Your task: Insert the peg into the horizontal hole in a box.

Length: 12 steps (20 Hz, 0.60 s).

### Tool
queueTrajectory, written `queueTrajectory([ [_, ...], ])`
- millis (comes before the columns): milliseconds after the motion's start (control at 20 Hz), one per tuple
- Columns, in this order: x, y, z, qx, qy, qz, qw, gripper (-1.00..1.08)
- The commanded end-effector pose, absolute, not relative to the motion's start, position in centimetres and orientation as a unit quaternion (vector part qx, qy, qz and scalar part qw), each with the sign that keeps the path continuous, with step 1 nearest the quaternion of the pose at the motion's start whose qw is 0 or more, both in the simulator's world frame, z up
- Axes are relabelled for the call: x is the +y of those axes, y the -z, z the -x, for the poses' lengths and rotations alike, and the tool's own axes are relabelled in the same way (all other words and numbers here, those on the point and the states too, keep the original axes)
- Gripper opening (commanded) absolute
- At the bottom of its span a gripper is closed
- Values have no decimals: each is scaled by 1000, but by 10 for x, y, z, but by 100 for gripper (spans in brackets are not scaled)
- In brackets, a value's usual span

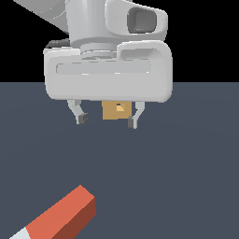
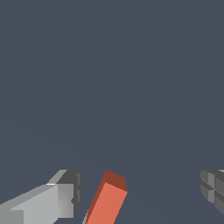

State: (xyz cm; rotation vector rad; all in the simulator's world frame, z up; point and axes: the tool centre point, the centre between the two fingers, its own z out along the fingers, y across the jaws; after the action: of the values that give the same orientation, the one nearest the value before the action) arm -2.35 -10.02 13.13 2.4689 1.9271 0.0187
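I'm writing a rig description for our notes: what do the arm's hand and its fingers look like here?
The gripper has a wide, rounded, pale grey-white hand body with a long recessed slot across its face. Two slim light-grey fingers end in small dark grey pads, ridged in the wrist view. A short dark cable loops at the wrist.

A bare simulated test scene, not a real room.

The floor (image 1: pixel 186 163) is one flat slate-grey plane with no grain, seams or scuffs, and in the exterior view it ends at a straight horizon under a solid black backdrop (image 1: pixel 205 37). The few things on it are plain, flat-coloured blocks with hard edges: an orange-red bar (image 1: pixel 63 217) with a white end and a small tan box (image 1: pixel 112 112), partly hidden behind the smooth, pale grey robot arm (image 1: pixel 109 70). Whether the plane stands for a tabletop or a floor cannot be told.
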Motion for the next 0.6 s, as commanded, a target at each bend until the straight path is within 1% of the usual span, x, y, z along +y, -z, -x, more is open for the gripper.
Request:
queueTrajectory([
  [0,-147,-115,44,570,-4,-822,4,100],
  [100,-179,-102,63,535,-3,-845,3,100],
  [250,-215,-88,89,492,-1,-871,2,100],
  [400,-238,-77,110,461,0,-887,2,100],
  [550,-252,-71,123,442,0,-897,1,100],
])
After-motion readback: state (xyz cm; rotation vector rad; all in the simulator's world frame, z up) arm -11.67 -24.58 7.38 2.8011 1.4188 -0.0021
